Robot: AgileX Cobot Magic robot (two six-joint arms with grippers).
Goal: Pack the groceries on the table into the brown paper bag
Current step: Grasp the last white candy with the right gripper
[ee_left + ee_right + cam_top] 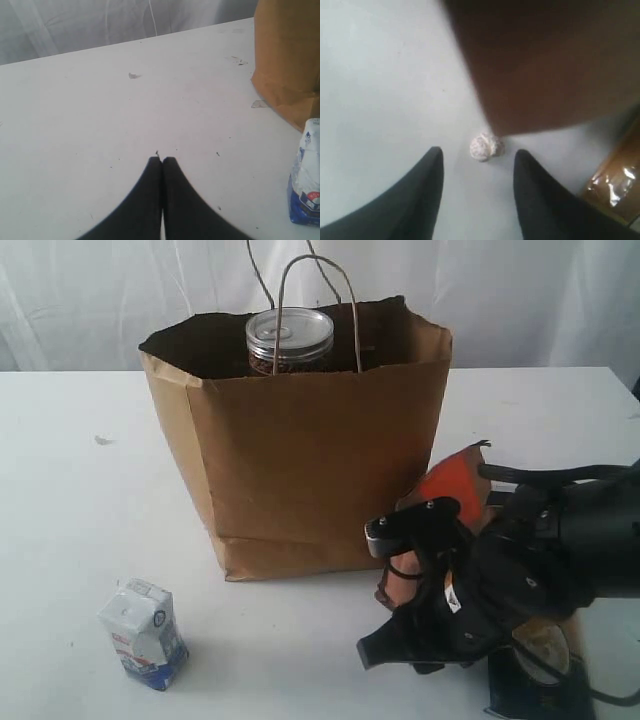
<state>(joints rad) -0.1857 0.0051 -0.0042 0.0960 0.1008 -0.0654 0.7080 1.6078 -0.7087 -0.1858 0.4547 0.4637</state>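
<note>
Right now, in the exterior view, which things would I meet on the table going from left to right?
small white-blue carton → brown paper bag → brown-orange pouch

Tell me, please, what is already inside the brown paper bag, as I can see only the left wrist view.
Observer: A jar stands inside the brown paper bag, with its top showing above the rim.
Operator: Thank you. Where is the other arm working?
Observer: The right arm is low over the table, right of the bag in the exterior view and in front of a brown-orange pouch.
Operator: Is it holding anything?
Observer: No. The right wrist view shows the right hand open and empty, with a small white scrap on the table in the gap.
</note>
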